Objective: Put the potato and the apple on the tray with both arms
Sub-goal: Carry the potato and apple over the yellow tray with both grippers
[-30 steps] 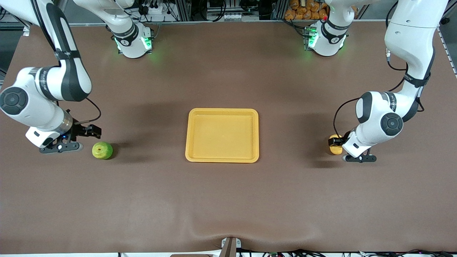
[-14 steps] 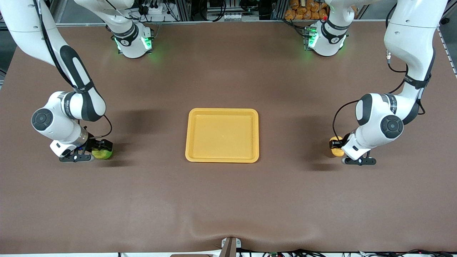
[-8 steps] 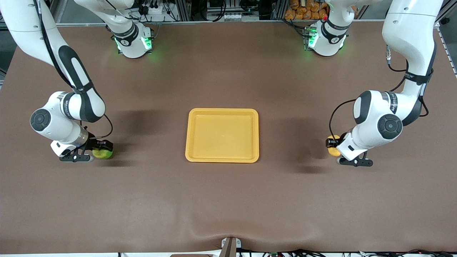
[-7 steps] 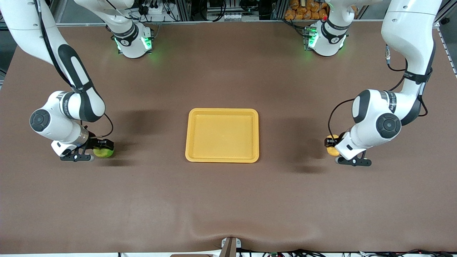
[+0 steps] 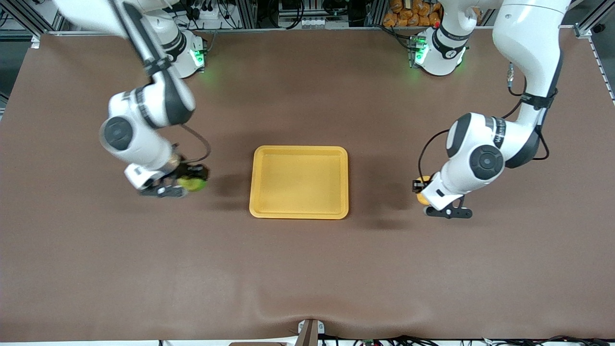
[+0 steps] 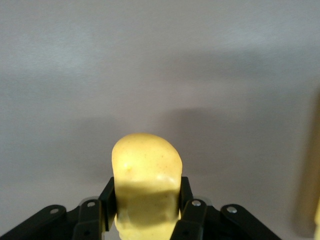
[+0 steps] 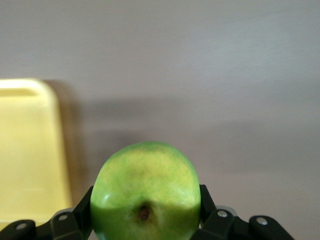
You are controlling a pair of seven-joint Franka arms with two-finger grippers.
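The right gripper hangs above the brown table, over the stretch between the right arm's end and the tray, with its jaws clamped on the apple. In the front view the fruit shows as a small green ball tucked under the wrist, partly covered by the black fingers. The right wrist view gives it up close: the apple is round and smooth, bright green at the sides and paler yellow-green across its upper face, with a dark dimple turned toward the camera. A black finger presses on each flank, and the tray's rounded corner lies beside it on the table below.

The tray sits flat in the middle of the table, a yellow rectangle with rounded corners and a low rim, and nothing lies in it.

The left gripper is up over the table between the tray and the left arm's end, jaws closed around the potato, which peeks out as a yellow-orange lump beside the wrist. In the left wrist view the potato is an oblong pale-yellow piece with a rounded end, matte and faintly speckled, standing out past the two black fingers that pinch its sides.
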